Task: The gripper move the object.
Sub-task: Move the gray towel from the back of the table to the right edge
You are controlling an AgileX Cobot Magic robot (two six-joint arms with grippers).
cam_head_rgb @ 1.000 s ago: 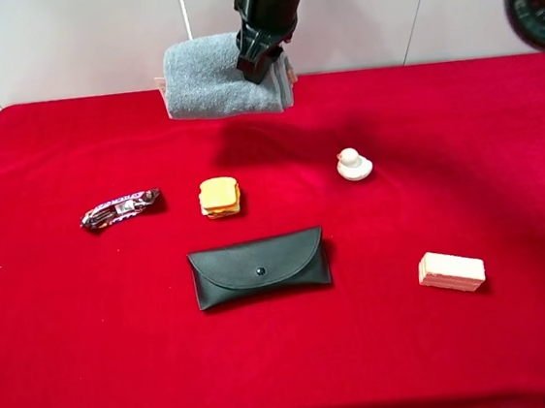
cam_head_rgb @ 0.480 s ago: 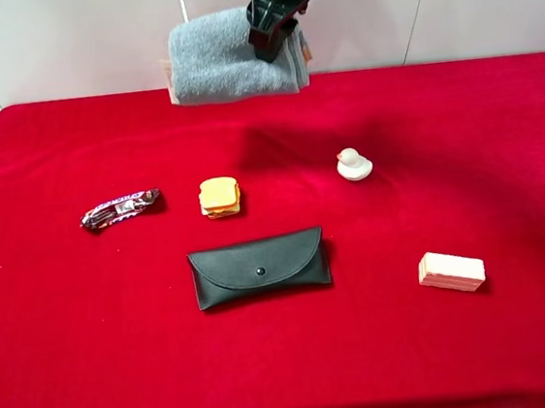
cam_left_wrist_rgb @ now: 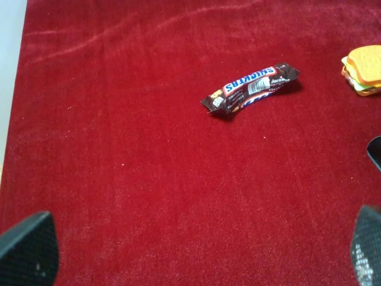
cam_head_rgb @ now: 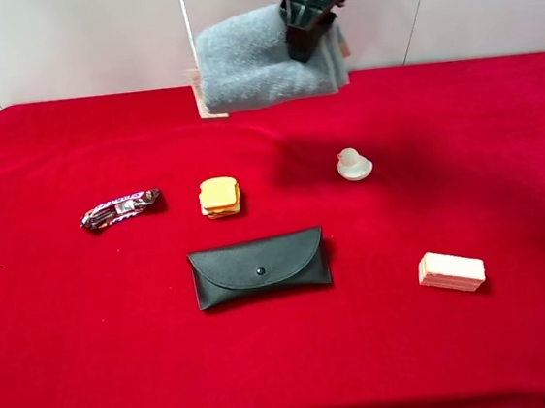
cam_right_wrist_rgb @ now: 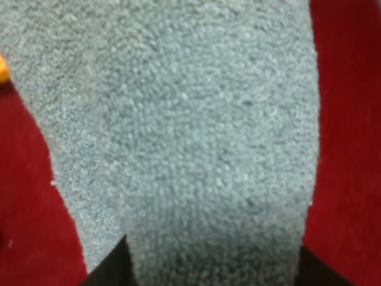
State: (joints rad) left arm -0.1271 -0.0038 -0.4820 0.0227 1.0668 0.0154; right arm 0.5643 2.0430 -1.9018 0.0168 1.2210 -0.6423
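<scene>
The grey folded towel [cam_head_rgb: 258, 69] hangs in the air above the far edge of the red table, held at its right end by my right gripper [cam_head_rgb: 305, 35], which is shut on it. In the right wrist view the towel [cam_right_wrist_rgb: 196, 137] fills the frame between the dark fingers [cam_right_wrist_rgb: 110, 268]. My left gripper [cam_left_wrist_rgb: 196, 262] is open and empty well above bare red cloth near the table's left front; only its two fingertips [cam_left_wrist_rgb: 27, 250] show. It is out of sight in the exterior view.
On the red table [cam_head_rgb: 75, 361] lie a Snickers bar [cam_head_rgb: 120, 208], a toy sandwich [cam_head_rgb: 219, 197], a white duck figure [cam_head_rgb: 353, 164], a black snap pouch [cam_head_rgb: 260, 267] and a pale wafer block [cam_head_rgb: 451, 271]. A white wall stands behind the table.
My right gripper has carried the towel upward and to the right, from the far middle of the table toward the duck's side. Its shadow now falls near the duck.
</scene>
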